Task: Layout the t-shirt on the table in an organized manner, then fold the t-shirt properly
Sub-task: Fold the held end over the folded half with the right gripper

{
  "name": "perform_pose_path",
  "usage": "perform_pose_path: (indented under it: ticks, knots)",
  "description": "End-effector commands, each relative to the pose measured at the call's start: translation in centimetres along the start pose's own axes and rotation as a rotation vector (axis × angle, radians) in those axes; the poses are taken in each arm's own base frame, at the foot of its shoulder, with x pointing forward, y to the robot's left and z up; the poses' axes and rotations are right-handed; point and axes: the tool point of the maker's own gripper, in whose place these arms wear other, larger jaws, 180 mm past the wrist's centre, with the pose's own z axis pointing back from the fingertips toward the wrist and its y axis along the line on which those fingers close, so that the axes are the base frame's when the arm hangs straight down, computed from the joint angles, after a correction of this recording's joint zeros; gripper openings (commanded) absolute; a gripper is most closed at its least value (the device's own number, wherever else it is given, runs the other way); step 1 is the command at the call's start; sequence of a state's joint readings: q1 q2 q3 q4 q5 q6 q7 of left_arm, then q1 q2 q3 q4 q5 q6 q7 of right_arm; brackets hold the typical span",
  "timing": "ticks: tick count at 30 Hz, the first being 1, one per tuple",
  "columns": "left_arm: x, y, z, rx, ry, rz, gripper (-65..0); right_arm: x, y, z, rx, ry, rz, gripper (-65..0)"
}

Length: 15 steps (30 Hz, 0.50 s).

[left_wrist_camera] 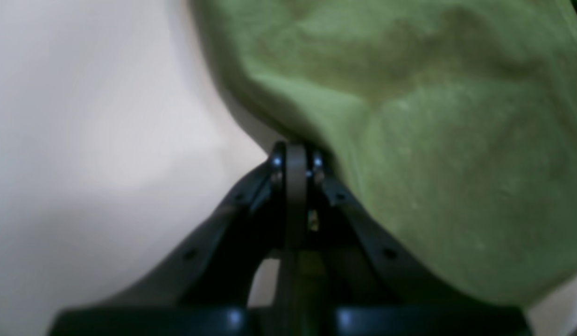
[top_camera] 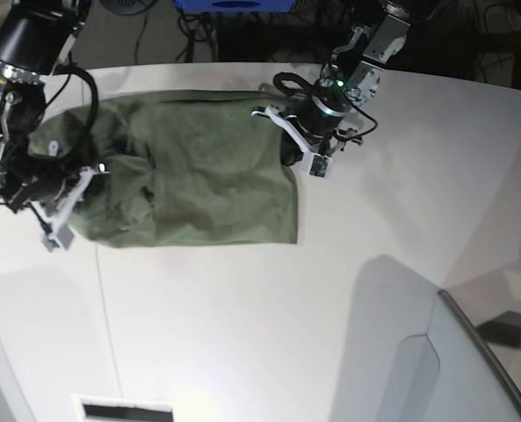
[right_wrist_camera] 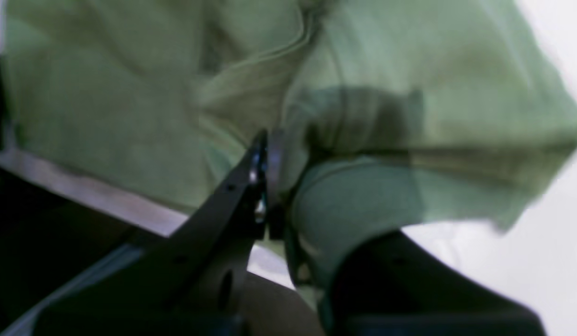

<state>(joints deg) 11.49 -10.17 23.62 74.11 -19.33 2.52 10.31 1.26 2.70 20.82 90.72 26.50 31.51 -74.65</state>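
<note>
Lying spread but rumpled on the table [top_camera: 242, 334], the shirt [top_camera: 198, 189] looks only partly folded. Left gripper [left_wrist_camera: 295, 156] and right gripper [right_wrist_camera: 270, 186] each pinch its cloth at opposite ends; folding seems under way

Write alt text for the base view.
An olive-green t-shirt lies partly spread across a white table, seen from above. Two black robot arms pinch it at opposite ends: the right hand at the picture's left, the left hand at its right.
</note>
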Motion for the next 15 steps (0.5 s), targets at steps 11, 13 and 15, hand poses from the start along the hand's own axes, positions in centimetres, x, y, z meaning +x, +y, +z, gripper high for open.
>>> perform_pose_path:
  ticks: [11,13,15]
  knots:
    - [-0.8,-0.8,0.3,-0.026,0.056,-0.006,-65.0,3.7,8.1,-0.4,0.108,-0.089,-0.002,-65.0]
    - [-0.8,-0.8,0.3,-0.027,0.056,-0.005,-65.0,3.9,9.3,-0.7,0.128,-0.090,-0.011,-65.0]
    - [-0.8,-0.8,0.3,-0.027,0.056,-0.005,-65.0,4.0,10.6,-1.0,0.151,-0.085,-0.022,-65.0]
